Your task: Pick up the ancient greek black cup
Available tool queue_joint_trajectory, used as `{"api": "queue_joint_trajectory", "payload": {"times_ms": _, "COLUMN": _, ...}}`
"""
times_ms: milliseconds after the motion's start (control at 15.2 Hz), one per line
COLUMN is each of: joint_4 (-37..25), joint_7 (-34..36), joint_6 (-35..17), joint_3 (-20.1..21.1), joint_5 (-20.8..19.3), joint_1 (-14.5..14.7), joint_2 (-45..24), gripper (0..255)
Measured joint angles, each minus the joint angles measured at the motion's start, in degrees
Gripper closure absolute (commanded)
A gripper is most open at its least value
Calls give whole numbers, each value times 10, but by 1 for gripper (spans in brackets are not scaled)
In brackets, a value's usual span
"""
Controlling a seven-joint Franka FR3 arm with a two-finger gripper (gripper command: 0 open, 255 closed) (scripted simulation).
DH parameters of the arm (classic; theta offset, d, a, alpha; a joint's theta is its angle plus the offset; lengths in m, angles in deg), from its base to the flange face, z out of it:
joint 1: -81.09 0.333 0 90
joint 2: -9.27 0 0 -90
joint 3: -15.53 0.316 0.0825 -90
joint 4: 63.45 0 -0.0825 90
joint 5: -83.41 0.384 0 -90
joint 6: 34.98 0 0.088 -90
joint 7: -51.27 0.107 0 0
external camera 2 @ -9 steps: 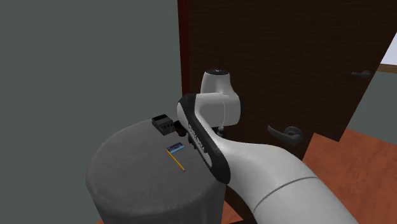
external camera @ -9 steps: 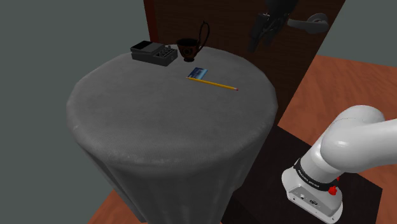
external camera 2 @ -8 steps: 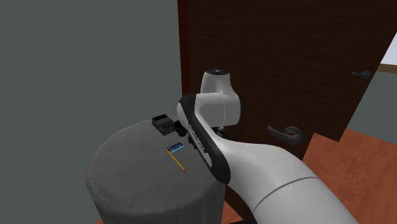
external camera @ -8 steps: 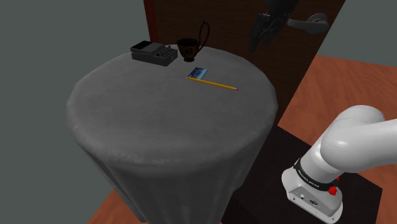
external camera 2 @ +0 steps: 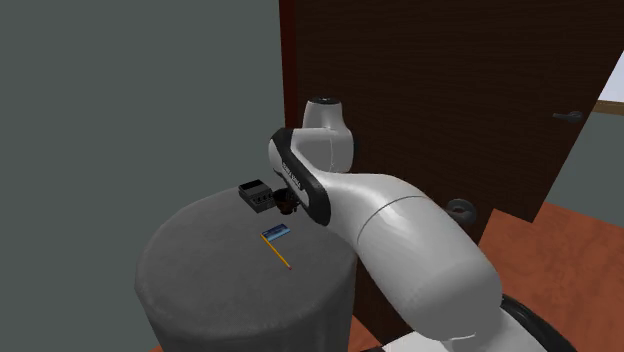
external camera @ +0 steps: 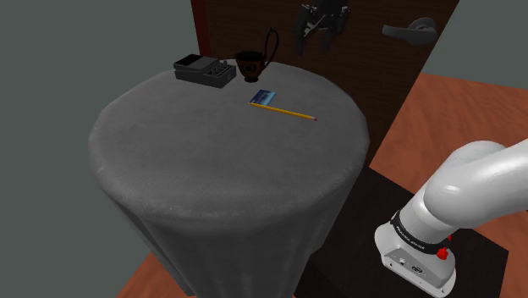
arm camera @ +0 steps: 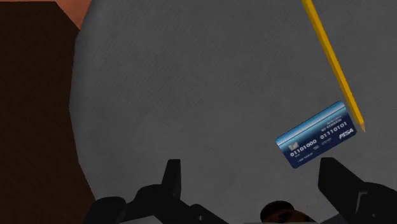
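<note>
The black cup [external camera: 250,64] with a tall looped handle stands upright at the far edge of the round grey table [external camera: 220,161]; in the second exterior view the cup [external camera 2: 289,204] peeks out beside the arm. My gripper [external camera: 311,42] hangs above the table's far edge, up and to the shoulder view's right of the cup, apart from it. In the wrist view its fingers [arm camera: 173,179] stand wide apart, open with nothing between them. A dark rim, probably the cup [arm camera: 283,212], shows low between them.
A black box [external camera: 203,70] sits just beside the cup. A blue card [external camera: 264,96] and a yellow pencil [external camera: 288,111] lie in front of the cup. Behind the table stands a dark wooden door with a lever handle [external camera: 410,30]. My white arm base [external camera: 423,245] stands on its box.
The gripper has swung to the shoulder view's left, from in front of the door handle to above the table's far edge, closer to the cup. Nothing on the table moved.
</note>
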Motion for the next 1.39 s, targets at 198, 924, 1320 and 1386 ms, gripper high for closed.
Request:
{"api": "queue_joint_trajectory", "payload": {"times_ms": 198, "joint_4": -73, "joint_7": 42, "joint_6": -4, "joint_3": 11, "joint_5": 1, "joint_1": -11, "joint_2": -76, "gripper": 0}}
{"api": "queue_joint_trajectory", "payload": {"times_ms": 924, "joint_4": -220, "joint_7": 145, "joint_6": -27, "joint_3": 27, "joint_5": -7, "joint_1": -29, "joint_2": -245, "gripper": 0}}
{"api": "queue_joint_trajectory", "payload": {"times_ms": 1320, "joint_4": -178, "joint_7": 142, "joint_6": -62, "joint_3": 27, "joint_5": -5, "joint_1": -29, "joint_2": -237, "gripper": 255}}
{"api": "queue_joint_trajectory", "payload": {"times_ms": 1386, "joint_4": -177, "joint_7": 142, "joint_6": -62, "joint_3": 27, "joint_5": -5, "joint_1": -29, "joint_2": -237, "gripper": 255}}
